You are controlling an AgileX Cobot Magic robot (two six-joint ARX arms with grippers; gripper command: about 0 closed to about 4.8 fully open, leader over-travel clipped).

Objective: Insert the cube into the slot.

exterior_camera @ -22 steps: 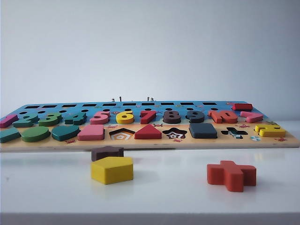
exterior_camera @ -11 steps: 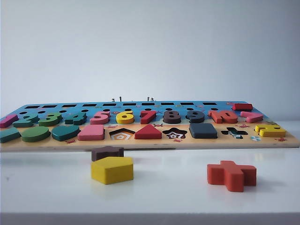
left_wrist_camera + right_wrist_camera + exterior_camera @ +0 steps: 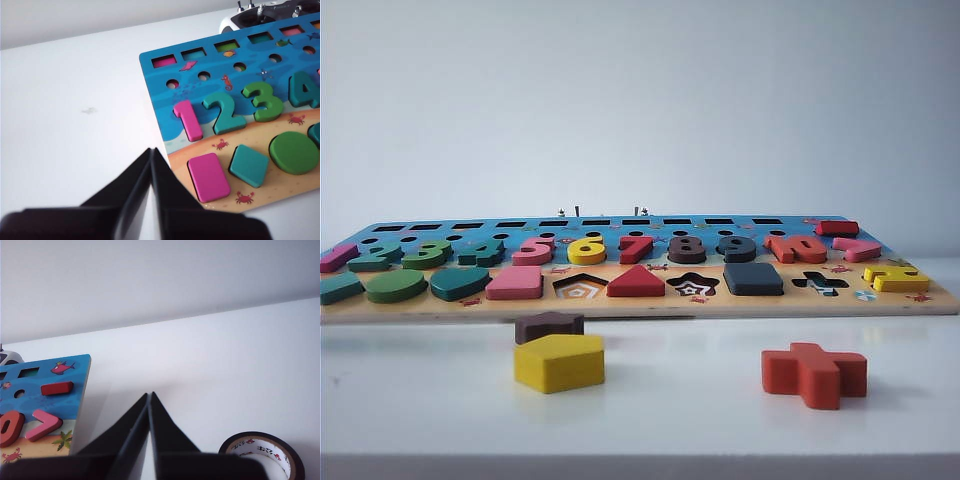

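On the board, in the front row of shapes, the cube already lies in its slot, between the star cut-out and the cross cut-out; no checkerboard pattern shows around it, so the slot appears fully covered, though the low exterior view cannot confirm that the block sits flush. Judged from this, the insertion looks complete.

Left gripper: jaws pressed together tip to tip, nothing between them; it hangs over bare table just off the board's corner, near the pink rectangle and the pink 1. Right gripper: jaws likewise closed on nothing; it hangs over bare table beside the opposite end of the board, with a tape roll near it. Neither gripper appears in the exterior view.

Handling of the cube, as a judgement: a flat painted wooden block; stiff, light, not fragile; the smooth painted faces may slip under a weak pinch. Should reseating be needed, take hold across two opposite straight edges, jaws square to them and clear of the rounded corners; only the part standing above the board offers purchase, so the grip must be shallow and level; a tilted lift risks jamming the block against the slot wall.

Loose on the table before the board: star block, pentagon, cross.
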